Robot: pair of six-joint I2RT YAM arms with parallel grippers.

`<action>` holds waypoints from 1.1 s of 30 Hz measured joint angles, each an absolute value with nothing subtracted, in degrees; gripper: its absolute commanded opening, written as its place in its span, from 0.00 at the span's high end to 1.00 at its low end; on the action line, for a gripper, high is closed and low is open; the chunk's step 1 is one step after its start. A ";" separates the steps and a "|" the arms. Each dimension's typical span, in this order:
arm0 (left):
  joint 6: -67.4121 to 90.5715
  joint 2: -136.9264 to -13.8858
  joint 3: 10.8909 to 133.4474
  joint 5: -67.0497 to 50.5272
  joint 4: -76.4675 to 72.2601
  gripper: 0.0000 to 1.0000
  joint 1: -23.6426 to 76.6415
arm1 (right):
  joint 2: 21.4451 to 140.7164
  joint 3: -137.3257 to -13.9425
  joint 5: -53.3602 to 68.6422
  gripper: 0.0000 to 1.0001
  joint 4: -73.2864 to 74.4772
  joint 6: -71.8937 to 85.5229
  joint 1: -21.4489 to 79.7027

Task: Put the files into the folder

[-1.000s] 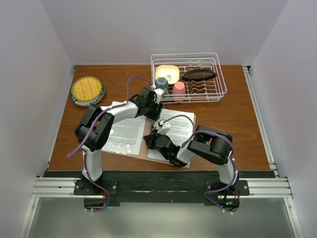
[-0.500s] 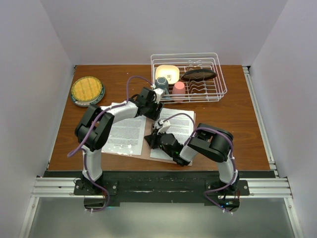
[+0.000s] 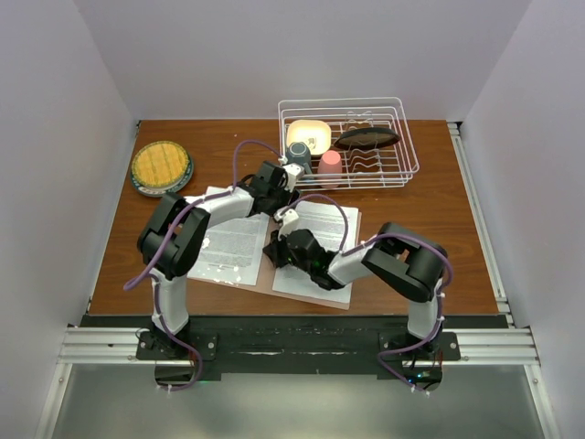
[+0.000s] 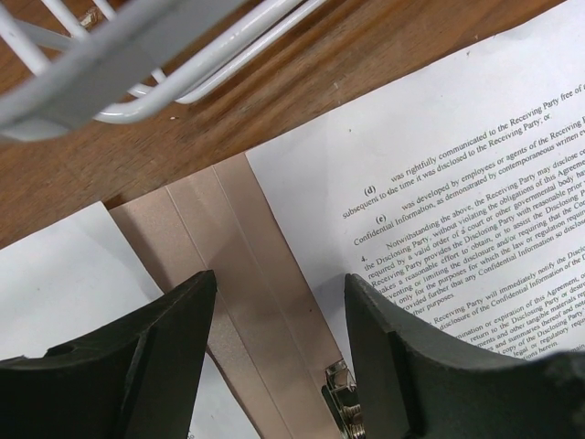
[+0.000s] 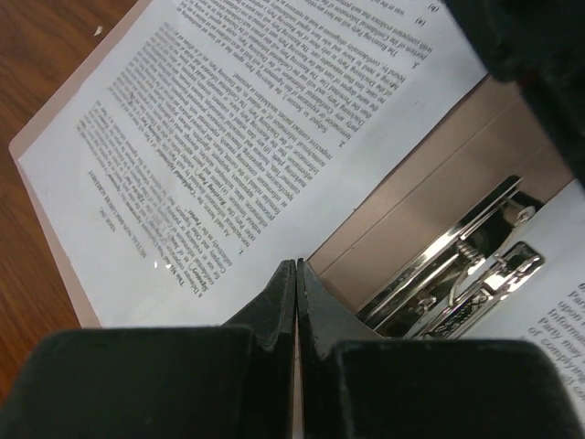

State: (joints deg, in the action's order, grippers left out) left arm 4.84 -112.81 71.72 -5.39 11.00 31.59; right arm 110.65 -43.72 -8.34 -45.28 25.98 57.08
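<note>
With the left gripper (image 4: 279,306) spread above the folder (image 4: 233,242), the right gripper (image 5: 296,274), pinched together and seemingly empty beside the clip (image 5: 466,265), may drag the files (image 5: 210,137) askew.

A brown wooden table (image 3: 430,210) fills a booth closed in by plain pale walls: one on the left (image 3: 55,165), one at the far side (image 3: 302,55), one on the right (image 3: 539,165). An aluminium rail (image 3: 292,346) runs along the table's near edge and a lighter strip (image 3: 475,215) along its right side. Below lies a dull grey floor (image 3: 292,407). The light is soft and even.
</note>
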 measured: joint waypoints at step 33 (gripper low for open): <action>-7.90 -95.35 73.43 -17.54 28.97 0.00 6.59 | 86.21 -45.32 -13.37 0.36 -11.60 16.67 58.61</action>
State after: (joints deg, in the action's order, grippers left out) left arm -7.90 -95.35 73.43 -17.54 28.97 6.59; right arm 86.21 -45.32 -13.37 -11.60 16.67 58.61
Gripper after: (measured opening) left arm 0.997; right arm 0.565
